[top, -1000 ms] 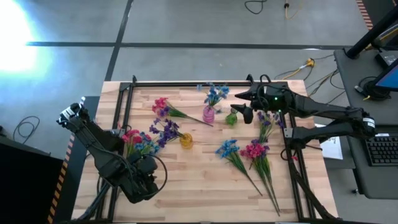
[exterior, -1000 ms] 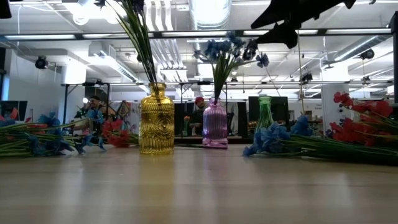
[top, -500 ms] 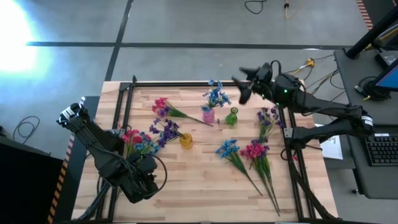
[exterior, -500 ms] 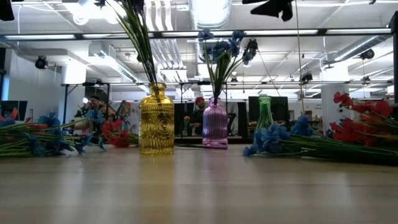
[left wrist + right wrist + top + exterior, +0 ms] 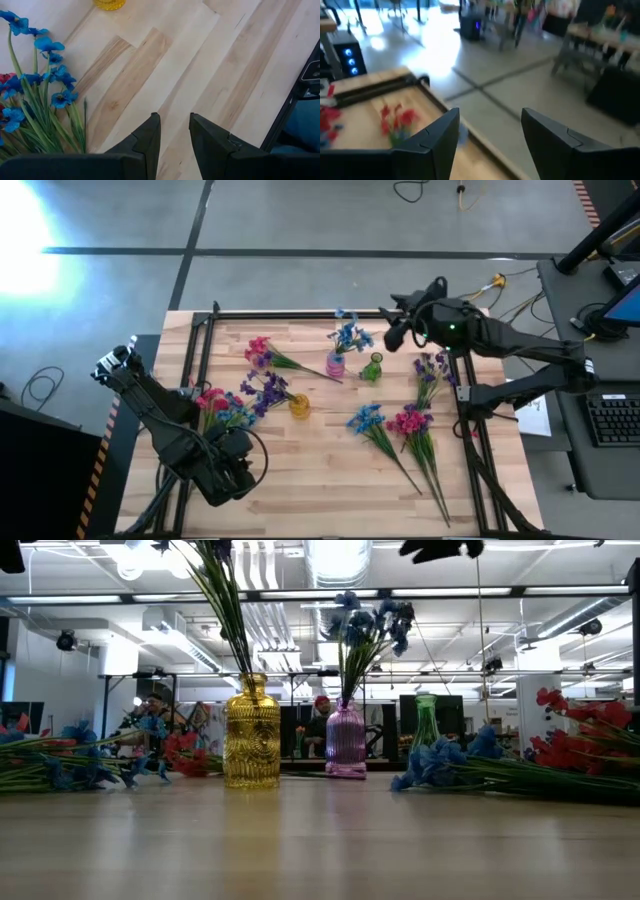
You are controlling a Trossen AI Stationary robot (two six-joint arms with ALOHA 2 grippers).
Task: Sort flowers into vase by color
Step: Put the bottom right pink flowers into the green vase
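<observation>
Three small vases stand near the table's middle. The pink vase [image 5: 336,365] [image 5: 346,740] holds blue sprigs [image 5: 347,336] by their stems. The yellow vase [image 5: 299,405] [image 5: 251,735] holds purple ones, and the green vase [image 5: 373,367] [image 5: 426,725] shows no flower. Loose sprigs lie flat: a red and blue pile [image 5: 215,408] [image 5: 35,95] at left, pink-purple [image 5: 262,352], purple [image 5: 430,370], blue [image 5: 365,420] and red [image 5: 410,422]. My right gripper [image 5: 392,335] [image 5: 490,135] hangs open and empty high over the far side, right of the blue blooms. My left gripper [image 5: 235,468] [image 5: 172,131] waits open over the near left part.
A black frame rail [image 5: 300,313] runs along the table's far edge, with more rails down both sides. Bare wood [image 5: 310,470] lies between the left arm and the blue and red sprigs on the right. Cables [image 5: 490,285] trail on the floor beyond the far right corner.
My right gripper has risen from beside the green vase and drawn back toward the table's far edge, leaving the top of the low view. The blue sprigs in the pink vase, which leaned out toward the gripper, have swung back into a closer, more upright bunch.
</observation>
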